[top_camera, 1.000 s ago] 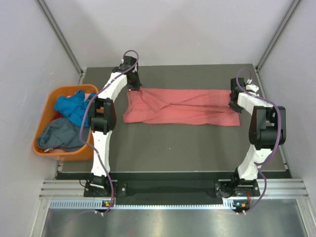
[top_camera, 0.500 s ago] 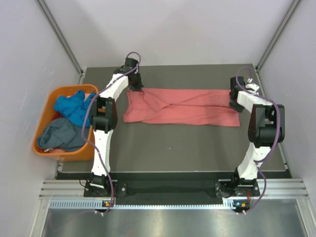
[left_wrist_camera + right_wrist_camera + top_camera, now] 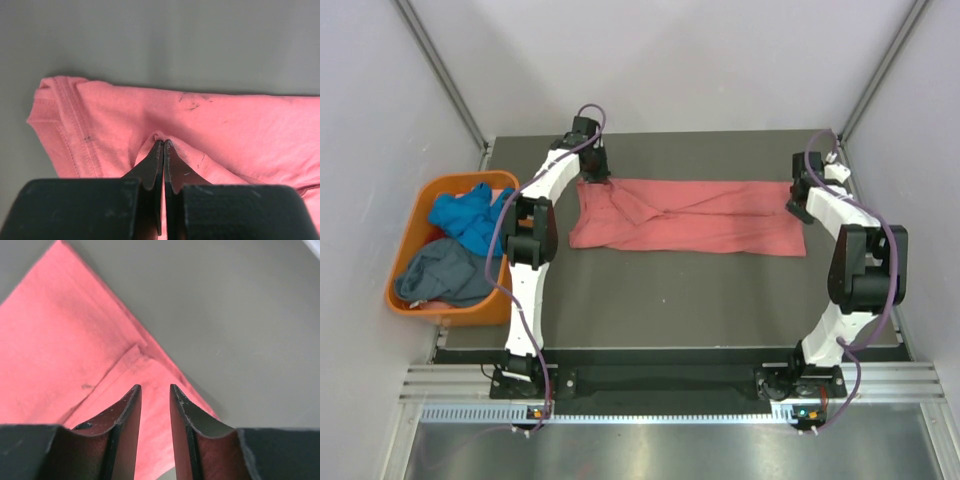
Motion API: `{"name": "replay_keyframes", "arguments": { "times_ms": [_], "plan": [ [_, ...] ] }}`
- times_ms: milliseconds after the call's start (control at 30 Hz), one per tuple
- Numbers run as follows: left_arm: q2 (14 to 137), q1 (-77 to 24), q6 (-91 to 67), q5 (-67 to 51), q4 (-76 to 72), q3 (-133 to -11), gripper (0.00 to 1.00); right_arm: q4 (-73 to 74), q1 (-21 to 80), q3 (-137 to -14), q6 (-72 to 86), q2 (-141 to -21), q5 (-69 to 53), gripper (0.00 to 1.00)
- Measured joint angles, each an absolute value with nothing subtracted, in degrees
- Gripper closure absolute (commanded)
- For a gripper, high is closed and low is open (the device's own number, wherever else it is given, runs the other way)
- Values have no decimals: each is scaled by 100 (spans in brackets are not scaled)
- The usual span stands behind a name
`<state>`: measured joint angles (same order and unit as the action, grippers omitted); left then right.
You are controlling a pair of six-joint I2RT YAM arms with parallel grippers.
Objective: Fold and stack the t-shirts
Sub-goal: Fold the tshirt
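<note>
Across the far half of the table (image 3: 720, 290), from 10 o'clock to 2 o'clock, your pink shirt (image 3: 685, 215) lies spread as a long flat band.

Your left gripper (image 3: 163, 145) sits at the shirt's 10 o'clock corner, clamped tight on a small raised pleat of cloth just inside the sleeve hem. This looks meant to anchor that end so the fabric lies taut. Your right gripper (image 3: 155, 390) hangs over the 2 o'clock corner, its fingers a narrow gap apart with no cloth between them, so that end looks free. The blue shirt (image 3: 465, 215) and grey shirt (image 3: 445, 272) lie crumpled in the orange tub (image 3: 415, 215) at 9 o'clock, beside the table, clear of the folding area.
</note>
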<state>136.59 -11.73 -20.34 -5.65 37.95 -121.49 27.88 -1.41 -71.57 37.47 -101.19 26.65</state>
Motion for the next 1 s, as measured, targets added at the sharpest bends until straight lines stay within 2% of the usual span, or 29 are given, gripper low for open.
{"name": "replay_keyframes", "arguments": {
  "times_ms": [300, 567, 733, 767, 867, 1000],
  "plan": [
    [13659, -1173, -1824, -1118, 3264, -12149, 100, 2320, -86, -6438, 3736, -10073, 1890, 75],
    [13760, -1173, -1719, -1704, 2764, -12173, 99, 2182, -86, -6405, 3699, -10165, 1782, 76],
    [13972, -1170, -1610, -1750, 2727, -12245, 85, 2180, -86, -6405, 3634, -10184, 1778, 76],
    [14018, -1168, -1588, -1695, 2794, -12313, 77, 2182, -86, -6405, 3612, -10184, 1774, 76],
    [14077, -1157, -1492, -1487, 3063, -12516, 64, 2206, -86, -6407, 3579, -10184, 1734, 76],
    [13985, -1140, -1415, -950, 3439, -12667, 62, 2377, -86, -6451, 3568, -10184, 1629, 77]
  ]
}}
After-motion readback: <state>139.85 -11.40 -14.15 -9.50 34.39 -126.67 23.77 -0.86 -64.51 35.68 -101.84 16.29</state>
